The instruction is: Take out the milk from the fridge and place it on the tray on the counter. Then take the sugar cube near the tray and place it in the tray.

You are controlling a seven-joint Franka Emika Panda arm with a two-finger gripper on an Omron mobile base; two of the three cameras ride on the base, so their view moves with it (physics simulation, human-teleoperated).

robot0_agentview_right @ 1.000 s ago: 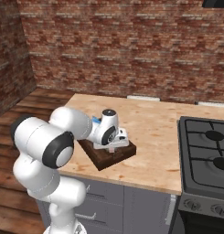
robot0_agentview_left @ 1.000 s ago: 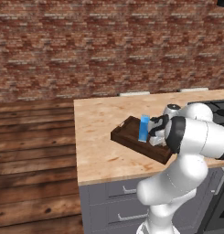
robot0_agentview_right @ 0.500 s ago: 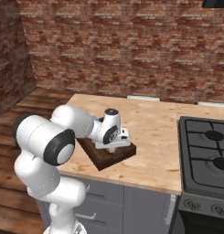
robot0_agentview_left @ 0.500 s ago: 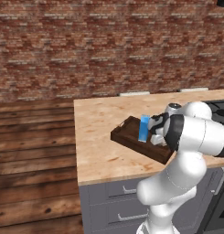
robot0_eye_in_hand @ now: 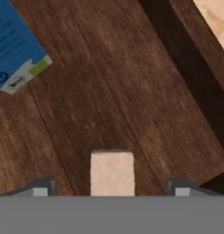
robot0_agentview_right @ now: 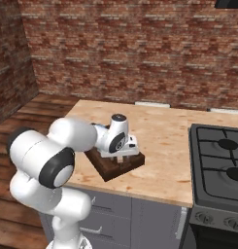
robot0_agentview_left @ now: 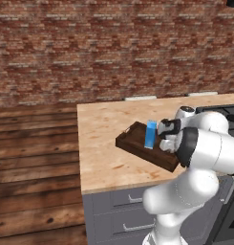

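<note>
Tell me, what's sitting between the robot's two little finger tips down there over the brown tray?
In the hand view, the sugar cube sits between the gripper's finger tips, with gaps either side, on the tray floor. The milk stands off to one side.

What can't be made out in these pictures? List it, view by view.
- Hand view: the bright-blue milk carton is cut off by the top-left edge, so only one corner is visible.
- Hand view: the tiny pale sugar cube has its lower end cut off at the bottom.
- Right base view: the white arm covers most of the dark-brown wooden tray and whatever it holds.
</note>
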